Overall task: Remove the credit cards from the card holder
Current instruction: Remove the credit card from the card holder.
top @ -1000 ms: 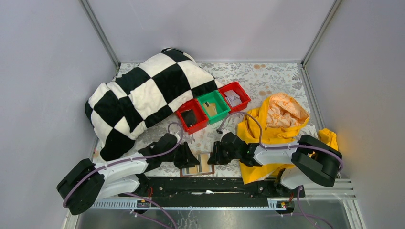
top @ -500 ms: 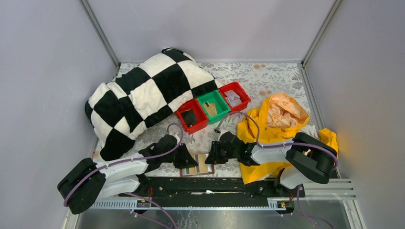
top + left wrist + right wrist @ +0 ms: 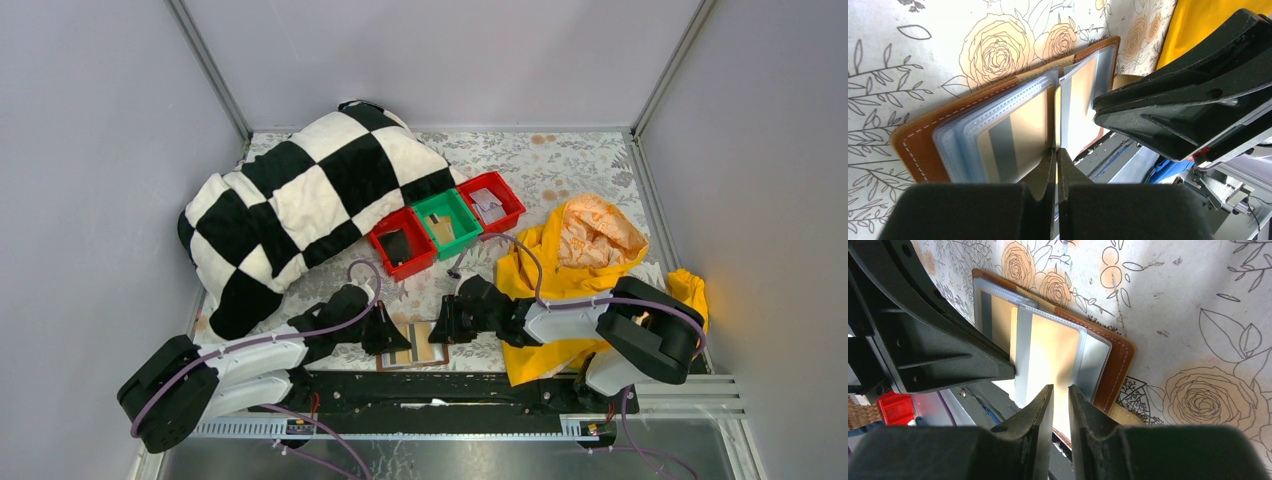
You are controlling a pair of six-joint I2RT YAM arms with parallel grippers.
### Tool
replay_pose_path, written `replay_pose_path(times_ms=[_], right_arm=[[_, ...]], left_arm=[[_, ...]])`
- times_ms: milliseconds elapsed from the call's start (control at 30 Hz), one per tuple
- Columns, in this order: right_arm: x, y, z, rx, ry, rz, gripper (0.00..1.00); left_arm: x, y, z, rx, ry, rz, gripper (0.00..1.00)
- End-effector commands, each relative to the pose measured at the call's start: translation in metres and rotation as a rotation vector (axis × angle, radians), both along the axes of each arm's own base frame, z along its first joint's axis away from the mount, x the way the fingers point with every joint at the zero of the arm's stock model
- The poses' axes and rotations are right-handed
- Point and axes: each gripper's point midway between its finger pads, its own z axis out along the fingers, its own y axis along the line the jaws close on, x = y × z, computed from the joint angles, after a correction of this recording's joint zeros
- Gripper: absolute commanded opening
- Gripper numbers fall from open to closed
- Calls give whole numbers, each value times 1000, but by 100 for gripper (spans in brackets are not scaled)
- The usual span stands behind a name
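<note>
Left gripper [image 3: 1056,152], pinched tight at the middle of the card holder [image 3: 913,145], perhaps nips one of the credit cards [image 3: 1023,125]; right gripper [image 3: 1060,389], narrowly parted, steadies it.

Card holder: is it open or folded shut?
Open: the card holder lies spread like a book, clear sleeves fanned, gold cards visible inside them.

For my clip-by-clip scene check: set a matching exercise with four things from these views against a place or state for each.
Things:
1. card holder
2. green bin
3. yellow cloth
4. left gripper

Places or states:
A. between two red bins
B. shut
C. lying open at the near edge of the table
D. heaped at the right side

Pairs: 1-C, 2-A, 3-D, 4-B
</note>
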Motion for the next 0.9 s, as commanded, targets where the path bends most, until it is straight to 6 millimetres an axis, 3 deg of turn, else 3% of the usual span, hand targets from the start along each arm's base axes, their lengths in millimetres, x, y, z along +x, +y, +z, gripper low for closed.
replay_pose_path(times_ms=[0, 567, 867], right_arm=[[-3, -5, -8, -47, 13, 1, 24], [-6, -16, -25, -97, 36, -26, 23], [-3, -20, -17, -103, 9, -36, 23]], left_arm=[[2, 0, 1, -4, -26, 0, 0], [-9, 17, -7, 46, -9, 15, 0], [2, 27, 17, 118, -69, 42, 0]])
